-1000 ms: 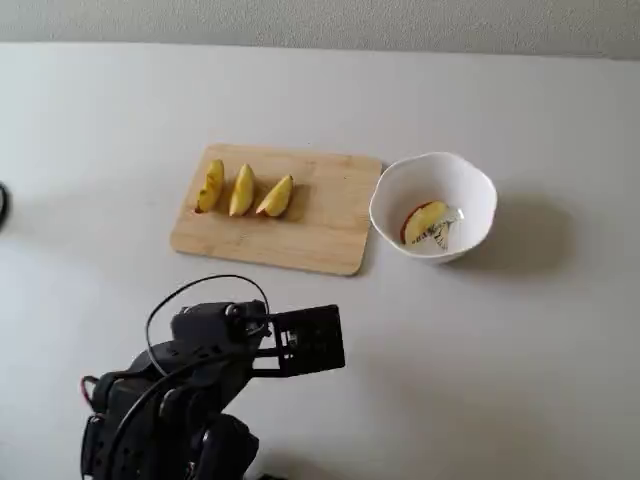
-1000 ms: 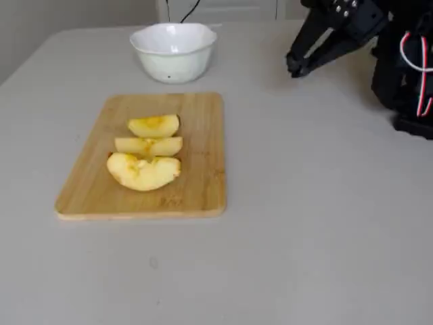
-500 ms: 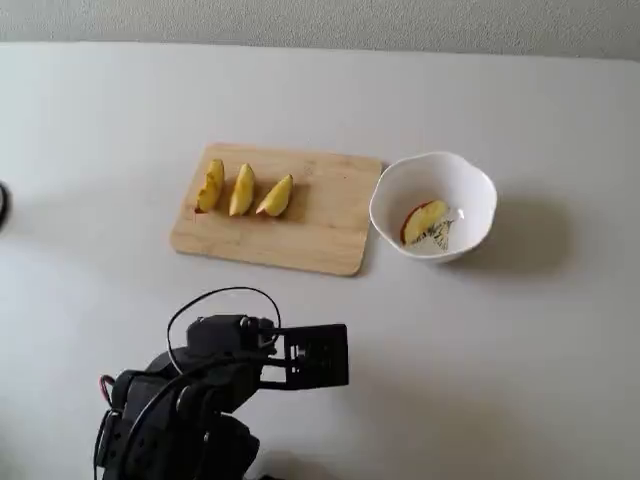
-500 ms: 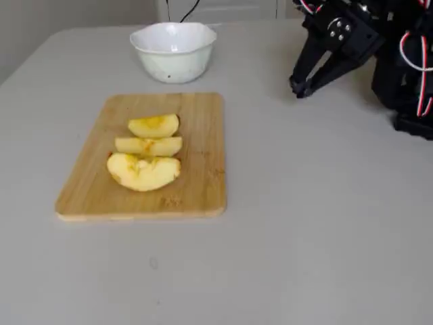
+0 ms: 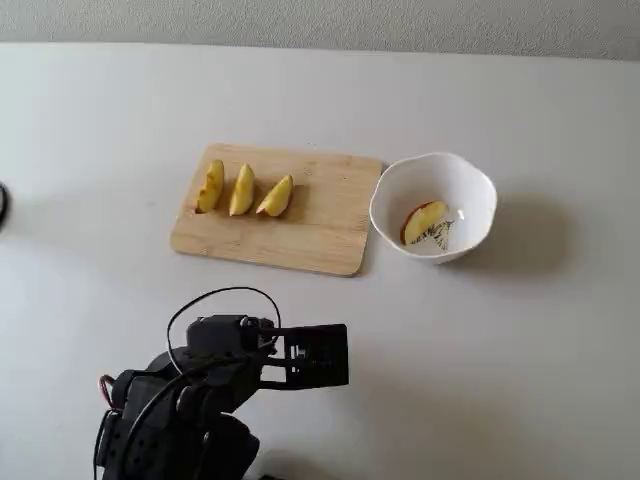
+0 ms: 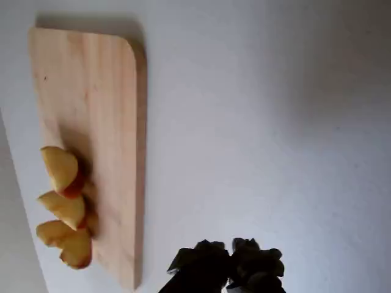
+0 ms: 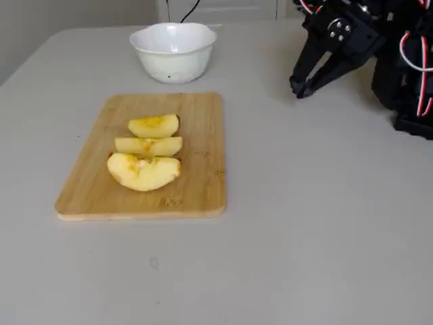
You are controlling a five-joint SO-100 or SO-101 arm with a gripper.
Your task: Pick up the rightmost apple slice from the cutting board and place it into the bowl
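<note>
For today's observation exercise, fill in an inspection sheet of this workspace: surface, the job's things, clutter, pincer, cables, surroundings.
Surface: plain pale grey table, bare apart from the items below.
Job's things: wooden cutting board holds three yellow apple wedges in a row; white bowl stands just off the board's end, with one apple slice lying inside.
Clutter: nothing seen.
Pincer: pincer hangs over bare table away from board and bowl, holding nothing; tips look close together in the wrist view, gap hard to judge.
Cables: black loop on the arm; red and white wires at its base; a dark cord behind the bowl.
Surroundings: pale wall behind the table.
</note>
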